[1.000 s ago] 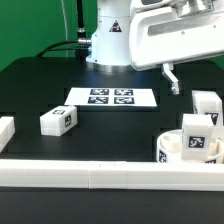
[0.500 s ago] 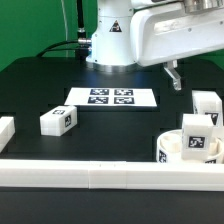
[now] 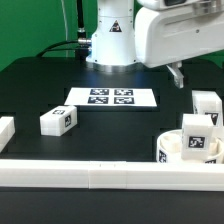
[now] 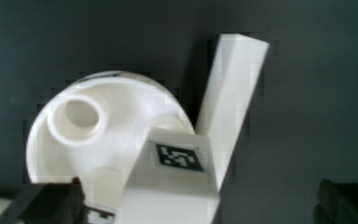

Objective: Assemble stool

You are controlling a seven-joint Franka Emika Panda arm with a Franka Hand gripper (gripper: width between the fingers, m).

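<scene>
My claw (image 3: 176,73) is standing wide open and is holding nothing. In the last second my hand has been turning in place at the exterior view's right, and now it is hanging high over that side of the table (image 3: 30,90). The round seat (image 3: 168,150) is sitting there, just behind the front rail (image 3: 100,176), with one leg (image 3: 198,132) standing up on it. In the wrist view the seat (image 4: 87,115) is lying right below my fingers (image 4: 43,200). A second leg (image 3: 207,104) is waiting just behind. A third leg (image 3: 58,120) is sitting well apart on the exterior view's left, near the marker board (image 3: 110,97). I am guessing I am lining up for the next leg, since two are looking loose.
</scene>
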